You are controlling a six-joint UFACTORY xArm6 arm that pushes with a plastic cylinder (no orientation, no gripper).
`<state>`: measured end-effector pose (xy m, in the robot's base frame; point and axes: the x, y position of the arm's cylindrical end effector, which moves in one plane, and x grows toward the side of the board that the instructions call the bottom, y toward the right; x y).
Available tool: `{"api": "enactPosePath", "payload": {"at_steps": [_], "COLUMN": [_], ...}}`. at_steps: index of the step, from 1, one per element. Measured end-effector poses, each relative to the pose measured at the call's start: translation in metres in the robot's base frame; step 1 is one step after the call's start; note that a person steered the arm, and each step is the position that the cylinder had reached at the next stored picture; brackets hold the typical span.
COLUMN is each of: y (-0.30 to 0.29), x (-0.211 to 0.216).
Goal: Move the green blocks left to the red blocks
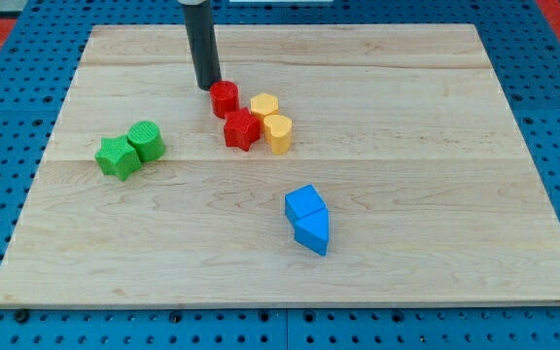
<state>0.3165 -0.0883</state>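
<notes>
Two green blocks sit together at the view's left: a green star (117, 157) and a green cylinder (147, 141) touching its right side. Two red blocks sit near the board's middle top: a red cylinder (225, 98) and a red star (241, 129) just below it. My tip (207, 87) stands at the upper left of the red cylinder, touching or almost touching it, and well up and to the right of the green blocks.
Two yellow blocks (264, 107) (278, 134) lie right against the red ones on their right. Two blue blocks (305, 204) (312, 233) sit together lower down, right of centre. The wooden board (436, 194) lies on a blue pegboard surface.
</notes>
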Motion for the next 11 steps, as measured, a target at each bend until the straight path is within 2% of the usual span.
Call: {"api": "enactPosePath", "payload": {"at_steps": [1, 2, 4, 5, 6, 8, 10, 11], "y": [0.006, -0.017, -0.141, -0.137, -0.098, -0.062, -0.086, -0.056], "x": [0.017, 0.015, 0.083, 0.128, 0.134, 0.109, 0.089, 0.084]}}
